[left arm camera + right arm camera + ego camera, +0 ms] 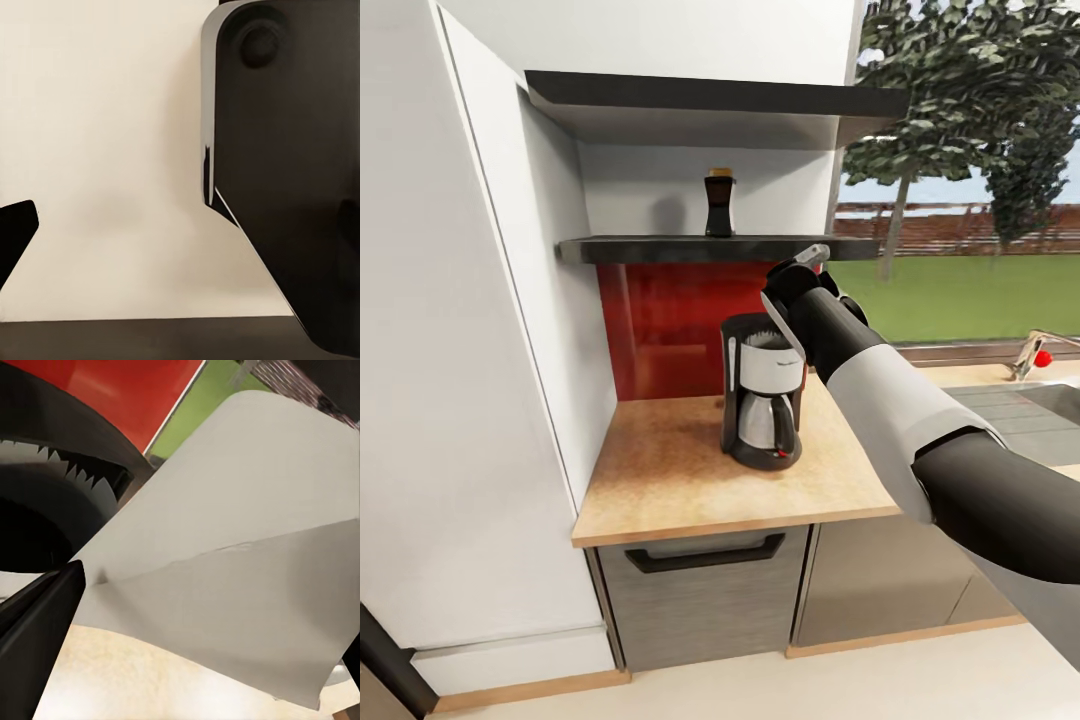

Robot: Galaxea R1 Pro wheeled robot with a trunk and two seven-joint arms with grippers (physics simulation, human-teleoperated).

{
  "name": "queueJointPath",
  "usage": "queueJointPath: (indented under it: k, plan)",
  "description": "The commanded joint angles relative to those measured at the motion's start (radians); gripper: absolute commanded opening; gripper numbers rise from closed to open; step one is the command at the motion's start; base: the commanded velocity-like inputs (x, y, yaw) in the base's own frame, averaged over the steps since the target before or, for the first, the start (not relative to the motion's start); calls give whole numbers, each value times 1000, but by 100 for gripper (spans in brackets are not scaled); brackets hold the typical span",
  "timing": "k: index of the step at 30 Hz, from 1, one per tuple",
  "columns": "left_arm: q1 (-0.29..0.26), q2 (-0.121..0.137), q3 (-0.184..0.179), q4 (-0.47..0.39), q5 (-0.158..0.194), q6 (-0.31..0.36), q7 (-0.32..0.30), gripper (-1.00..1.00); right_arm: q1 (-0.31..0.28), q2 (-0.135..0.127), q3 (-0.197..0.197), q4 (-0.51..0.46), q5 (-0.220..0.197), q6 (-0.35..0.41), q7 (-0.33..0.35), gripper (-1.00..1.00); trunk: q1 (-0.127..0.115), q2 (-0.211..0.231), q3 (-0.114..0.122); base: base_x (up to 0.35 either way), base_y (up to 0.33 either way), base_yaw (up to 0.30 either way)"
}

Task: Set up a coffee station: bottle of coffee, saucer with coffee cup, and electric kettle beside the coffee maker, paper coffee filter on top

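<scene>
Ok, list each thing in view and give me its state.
coffee maker: upright on the countertop, top open.
paper coffee filter: held by the right gripper, beside the machine's top.
bottle of coffee: upright on the shelf, capped.
drawer: closed.

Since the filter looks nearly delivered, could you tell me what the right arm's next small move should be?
Probably ease the right end effector down a little, then release: it is shut on the paper coffee filter, which hangs beside the open top of the coffee maker, not yet resting on it.
</scene>
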Motion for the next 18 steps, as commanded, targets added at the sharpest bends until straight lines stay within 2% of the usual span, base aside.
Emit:
queueJointPath:
  k: [1,14,18]
  plan:
    - [0,0,-1,-1,-1,-2,1,100,-1,0,2,0,6,6,2,-100,1,-2,-2,5,6,0]
    - [0,1,-1,2,-1,-2,1,100,-1,0,2,7,6,6,4,-100,1,-2,-2,2,1,0]
    - [0,1,-1,2,-1,-2,1,100,-1,0,2,5,7,6,3,-100,1,-2,-2,95,0,0]
